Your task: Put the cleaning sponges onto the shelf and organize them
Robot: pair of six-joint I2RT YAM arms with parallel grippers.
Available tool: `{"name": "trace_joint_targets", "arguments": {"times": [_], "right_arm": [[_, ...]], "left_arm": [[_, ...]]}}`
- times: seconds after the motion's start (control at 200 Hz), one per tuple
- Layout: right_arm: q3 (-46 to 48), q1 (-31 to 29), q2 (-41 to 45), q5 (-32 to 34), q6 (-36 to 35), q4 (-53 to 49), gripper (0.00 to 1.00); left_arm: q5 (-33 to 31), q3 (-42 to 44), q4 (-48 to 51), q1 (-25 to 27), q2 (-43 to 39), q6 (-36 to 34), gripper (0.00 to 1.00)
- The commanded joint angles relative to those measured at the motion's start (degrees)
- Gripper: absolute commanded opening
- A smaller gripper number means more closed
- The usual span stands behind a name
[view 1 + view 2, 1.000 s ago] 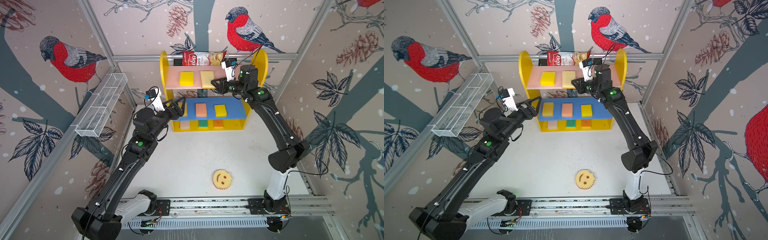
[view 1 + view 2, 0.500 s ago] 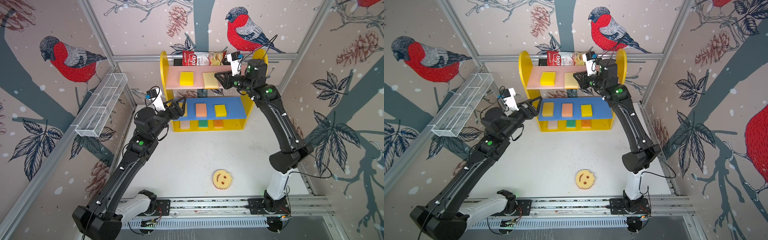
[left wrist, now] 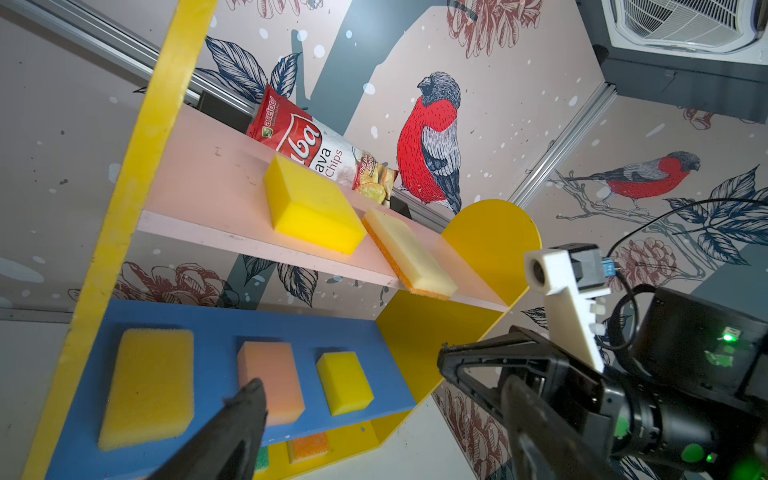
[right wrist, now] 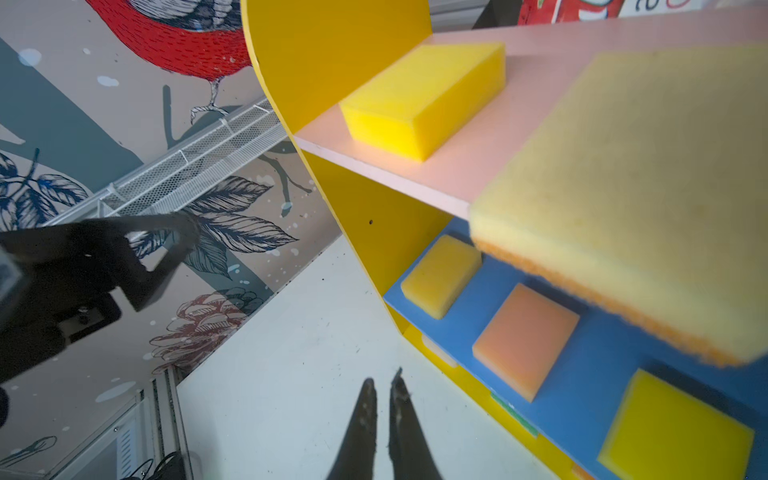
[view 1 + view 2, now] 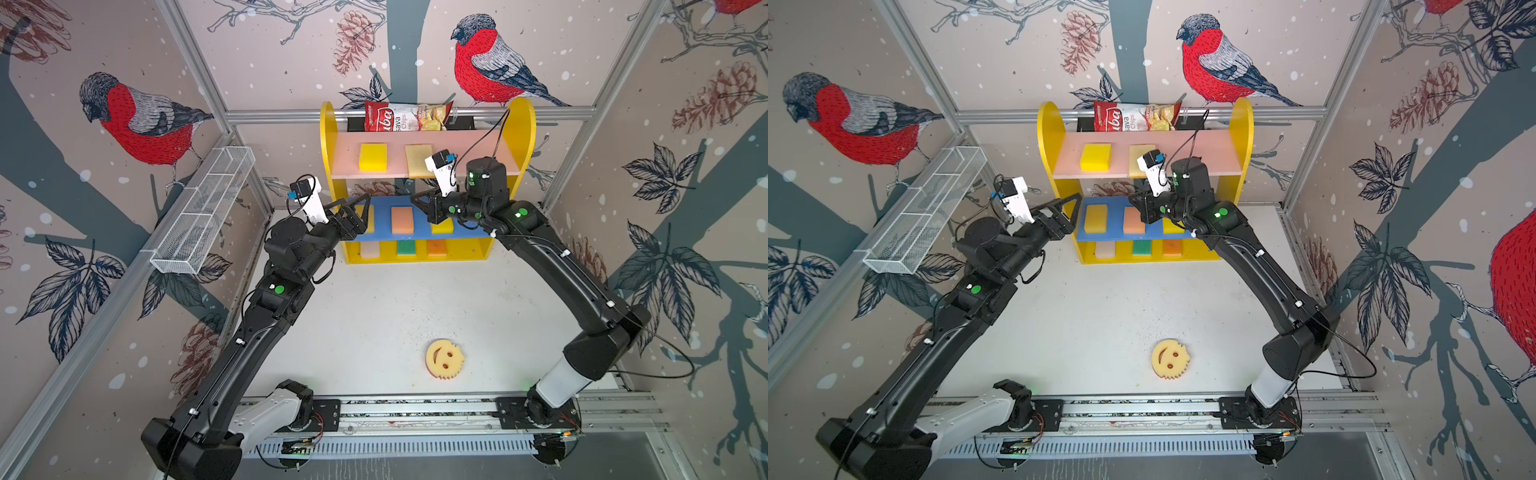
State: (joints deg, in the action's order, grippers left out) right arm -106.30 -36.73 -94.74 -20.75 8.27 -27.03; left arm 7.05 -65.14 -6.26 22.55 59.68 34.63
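The small three-level wooden shelf with yellow rounded sides (image 5: 525,137) stands at the back of the white tabletop (image 5: 374,316), and eight foam blocks sit on it, each with its long axis running front to back. Up on the pink upper board (image 5: 345,158) there's a bright yellow rectangular sponge (image 5: 372,156). Beside it lies a cream rectangular sponge with an orange scouring underside (image 5: 419,160), front end jutting over the board's edge. On the blue middle board (image 3: 220,320) sit a coarse yellow sponge (image 3: 149,386), a peach sponge (image 3: 272,380) and a small yellow block (image 3: 345,382). Down on the yellow base (image 5: 469,249) are a pale sponge (image 5: 370,249), cream or pink, hard to call in that shadow, then a green sponge (image 5: 406,248) and an orange sponge (image 5: 436,248). The round yellow smiley-face sponge (image 5: 444,359) lies face up, alone, well apart from the shelf, its crown pointing toward the right arm's side. The right gripper (image 4: 383,390) hangs before the shelf front, jaws pinched almost together on nothing. The left gripper (image 5: 357,210) hovers at the shelf's left side, jaws spread wide, empty. A red-and-white chips bag (image 5: 407,117) lies sideways behind the top board.
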Motion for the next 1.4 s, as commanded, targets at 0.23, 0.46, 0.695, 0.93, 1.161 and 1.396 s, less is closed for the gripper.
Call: {"name": "trace_joint_targets", "arguments": {"times": [0.23, 0.46, 0.695, 0.93, 1.161, 1.396], "right_arm": [[-4.22, 3.37, -4.27, 1.07, -0.46, 1.82, 0.09], [-13.43, 4.03, -9.80, -0.25, -1.11, -0.30, 0.10], [-19.27, 5.82, -14.05, -1.10, -0.99, -0.52, 0.09], [-21.62, 6.89, -16.10, -3.53, -0.01, -0.98, 0.10], [-18.60, 7.00, -14.93, -6.99, 1.09, -0.10, 0.10], [-14.69, 6.44, -12.69, -11.80, 3.42, 2.39, 0.10]], "left_arm": [[-1.63, 0.11, 0.01, -0.07, -1.06, -1.08, 0.88], [-2.04, 0.00, 0.11, -0.05, -0.71, -1.68, 0.88], [-1.60, -0.55, -0.18, -0.05, 0.48, -1.90, 0.88], [-1.82, -1.05, 0.03, 0.00, 1.22, -2.18, 0.88], [-1.56, -1.23, -0.50, -0.05, 2.08, -1.72, 0.88], [-0.91, -1.21, -0.86, -0.05, 2.59, -1.32, 0.88]]}}
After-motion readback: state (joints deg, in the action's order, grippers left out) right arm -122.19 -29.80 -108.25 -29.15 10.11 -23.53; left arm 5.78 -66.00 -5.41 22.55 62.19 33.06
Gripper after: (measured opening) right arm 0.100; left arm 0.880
